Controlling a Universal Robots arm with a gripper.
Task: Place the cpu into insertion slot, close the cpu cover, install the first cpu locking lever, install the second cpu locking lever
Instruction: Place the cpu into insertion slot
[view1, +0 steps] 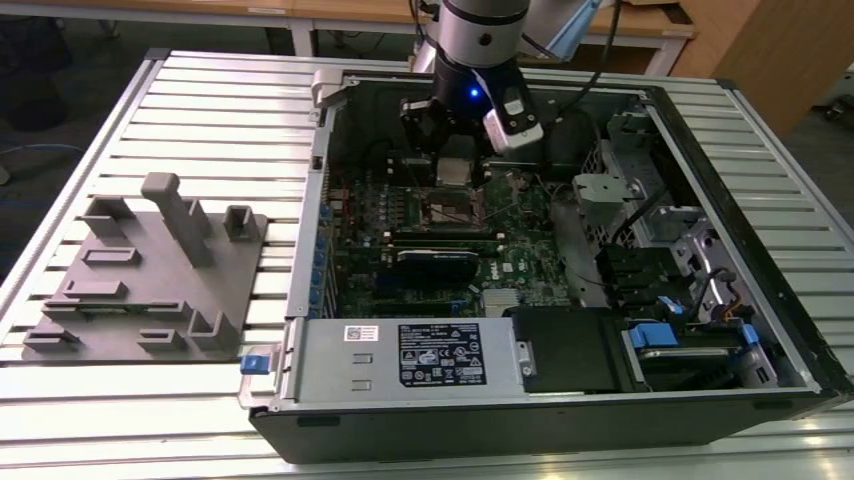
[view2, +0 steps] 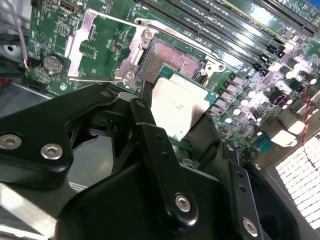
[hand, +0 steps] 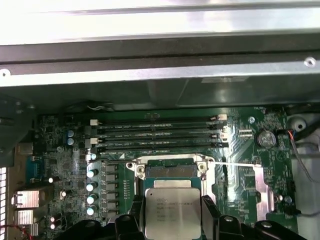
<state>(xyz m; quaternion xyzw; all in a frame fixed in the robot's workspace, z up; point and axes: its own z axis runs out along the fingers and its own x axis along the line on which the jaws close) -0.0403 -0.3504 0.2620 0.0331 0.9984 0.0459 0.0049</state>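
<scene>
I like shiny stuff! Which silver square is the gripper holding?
The cpu: solid silver top, pinched in the gripper. The cpu cover is just an open-centred frame lying flipped open beside the insertion slot.

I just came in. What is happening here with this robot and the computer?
The gripper holds the cpu close above the insertion slot on the green board inside the open computer case. The slot is empty, and the cpu cover lies flipped open beside it.
</scene>
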